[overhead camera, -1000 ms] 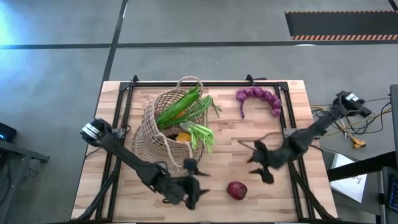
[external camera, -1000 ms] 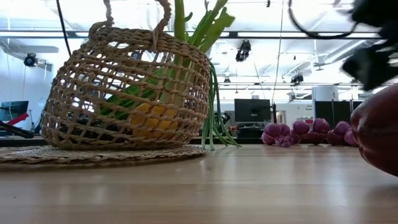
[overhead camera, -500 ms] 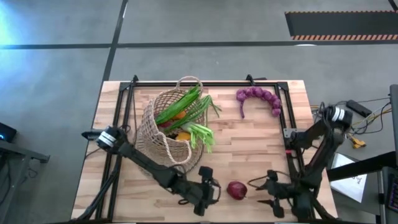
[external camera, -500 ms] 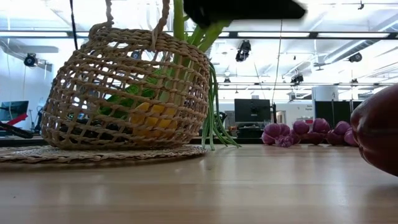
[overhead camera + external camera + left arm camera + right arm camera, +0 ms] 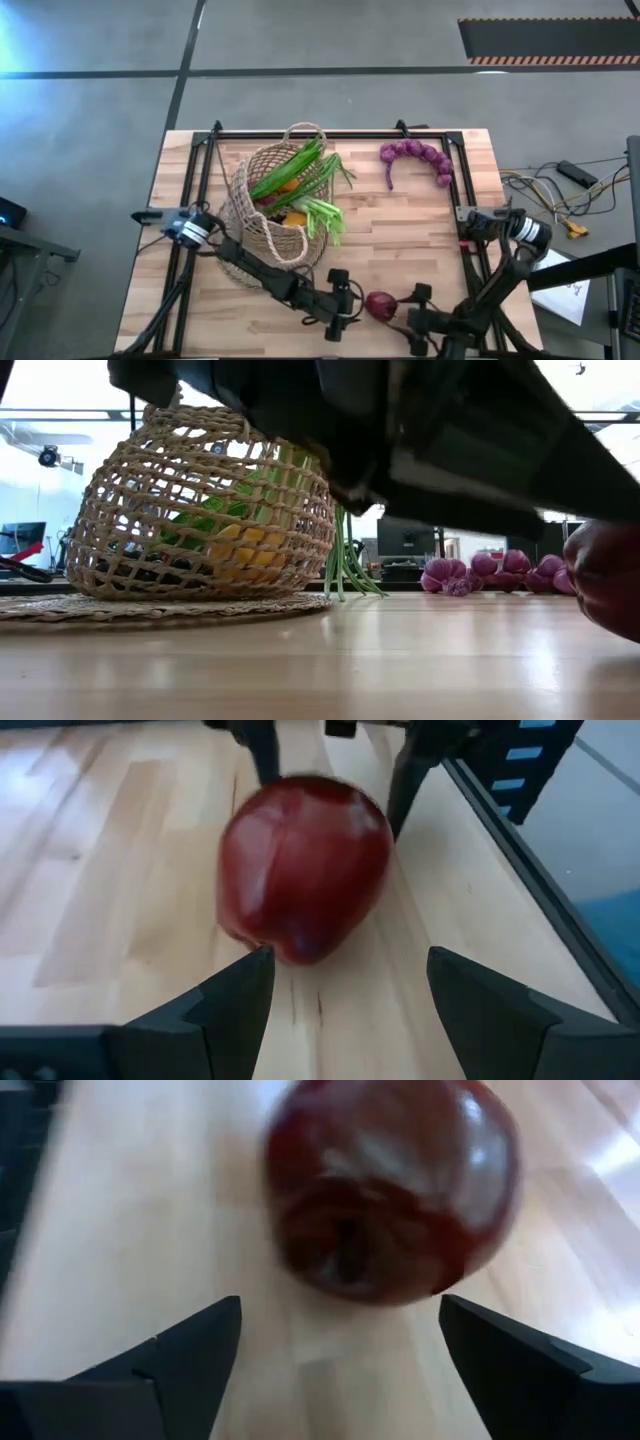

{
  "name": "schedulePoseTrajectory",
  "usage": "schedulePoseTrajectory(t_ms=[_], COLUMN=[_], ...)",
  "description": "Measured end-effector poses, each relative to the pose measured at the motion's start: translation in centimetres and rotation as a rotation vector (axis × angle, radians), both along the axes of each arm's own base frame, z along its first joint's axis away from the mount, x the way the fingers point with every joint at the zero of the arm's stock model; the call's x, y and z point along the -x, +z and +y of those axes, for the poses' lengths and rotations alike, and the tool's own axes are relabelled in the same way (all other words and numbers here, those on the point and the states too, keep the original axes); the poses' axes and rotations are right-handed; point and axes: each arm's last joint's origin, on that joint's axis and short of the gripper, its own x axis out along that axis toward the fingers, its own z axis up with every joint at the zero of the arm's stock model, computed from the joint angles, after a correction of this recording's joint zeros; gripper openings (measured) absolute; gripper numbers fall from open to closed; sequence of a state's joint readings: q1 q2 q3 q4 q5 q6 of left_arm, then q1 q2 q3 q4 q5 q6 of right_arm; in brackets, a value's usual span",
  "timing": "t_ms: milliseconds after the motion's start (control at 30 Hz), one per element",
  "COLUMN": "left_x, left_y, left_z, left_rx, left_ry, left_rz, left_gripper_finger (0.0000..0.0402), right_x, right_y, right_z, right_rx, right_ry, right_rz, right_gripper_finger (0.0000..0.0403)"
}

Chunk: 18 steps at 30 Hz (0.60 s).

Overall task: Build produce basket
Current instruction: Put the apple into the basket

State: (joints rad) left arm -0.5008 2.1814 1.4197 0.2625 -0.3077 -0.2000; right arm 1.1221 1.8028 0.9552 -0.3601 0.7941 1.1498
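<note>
We see the big wooden table [image 5: 440,230] first, with everything sitting on it. The biggest thing on it is the basket [image 5: 265,215], which stands toward the far left part of the table on a flat woven mat [image 5: 150,608]. It already holds a lot of the produce: long green leek leaves [image 5: 290,168] poke out of the top, green beans [image 5: 322,217] hang over its side, and an orange pepper [image 5: 245,552] shows through the open weave. We think they are packed there because that is where all the food has to end up. Near the far right edge lies the purple string of onions [image 5: 415,158], well apart from the basket and not yet picked up. Close to the near edge sits the red onion [image 5: 380,305], round and dark red, resting on the wood. Both arms have gone to it. The left gripper [image 5: 335,303] is just beside it on one side with its jaws spread wide, and the right gripper [image 5: 415,318] is just beside it on the other side, jaws spread wide too. Neither one is holding anything. In both wrist views the onion sits just ahead of the gap between the fingers, so we guess one arm is lined up to grab it and carry it over to the basket.
</note>
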Motion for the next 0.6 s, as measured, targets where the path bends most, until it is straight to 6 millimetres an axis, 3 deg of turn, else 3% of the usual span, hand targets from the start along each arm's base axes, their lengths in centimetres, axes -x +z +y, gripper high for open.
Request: schedulePoseTrajectory(t_ms=[333,600], left_x=[-0.9,-1.0], left_y=[-1.6,-1.6], left_z=[0.1,0.4], left_rx=[0.020,0.013], left_ry=[0.017,0.034], left_rz=[-0.032,-0.031], left_gripper_finger=[0.0243,0.0195], right_x=[-1.8,-2.9], right_y=[0.6,0.5], right_z=[1.5,0.5], right_rx=[0.121,0.153], right_ry=[-0.035,-0.057], right_rz=[-0.158,-0.154], right_gripper_finger=[0.0345,0.0331])
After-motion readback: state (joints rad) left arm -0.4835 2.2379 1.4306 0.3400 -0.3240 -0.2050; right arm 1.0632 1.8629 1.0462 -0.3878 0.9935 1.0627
